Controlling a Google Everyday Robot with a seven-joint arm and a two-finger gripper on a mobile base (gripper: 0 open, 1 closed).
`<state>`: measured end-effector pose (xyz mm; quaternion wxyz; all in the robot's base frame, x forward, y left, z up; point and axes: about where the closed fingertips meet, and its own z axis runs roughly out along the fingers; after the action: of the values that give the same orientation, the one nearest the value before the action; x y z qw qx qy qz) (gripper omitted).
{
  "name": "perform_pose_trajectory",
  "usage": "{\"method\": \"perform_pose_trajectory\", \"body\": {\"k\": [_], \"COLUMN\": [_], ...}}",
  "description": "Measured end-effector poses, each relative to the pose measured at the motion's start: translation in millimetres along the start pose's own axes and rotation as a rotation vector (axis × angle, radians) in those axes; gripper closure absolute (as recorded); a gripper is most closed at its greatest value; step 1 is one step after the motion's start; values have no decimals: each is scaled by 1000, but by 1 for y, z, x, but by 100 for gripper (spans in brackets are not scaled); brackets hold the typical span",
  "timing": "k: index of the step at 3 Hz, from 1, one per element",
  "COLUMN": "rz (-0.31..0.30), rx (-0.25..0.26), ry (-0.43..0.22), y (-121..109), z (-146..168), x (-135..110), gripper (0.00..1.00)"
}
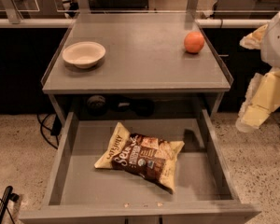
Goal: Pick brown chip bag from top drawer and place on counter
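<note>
While the hand [247, 120], state unclear, hangs right, the brown chip bag [142, 155] reads "Sen…".

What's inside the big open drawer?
The brown chip bag lies flat on the floor of the top drawer. Whatever is under the bag is covered. The robot's hand hangs at the picture's right edge, outside the drawer.
</note>
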<state>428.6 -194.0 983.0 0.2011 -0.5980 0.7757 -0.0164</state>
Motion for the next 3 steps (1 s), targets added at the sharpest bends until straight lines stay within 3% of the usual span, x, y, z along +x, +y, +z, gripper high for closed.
{"method": "perform_pose_trajectory", "body": {"k": [2,3], "rz": [94,154], "rx": [-105,-140], "ry": [-169,-202], "y": [22,36], "z": [56,92], "x": [-16,-17], "gripper": [0,0]}}
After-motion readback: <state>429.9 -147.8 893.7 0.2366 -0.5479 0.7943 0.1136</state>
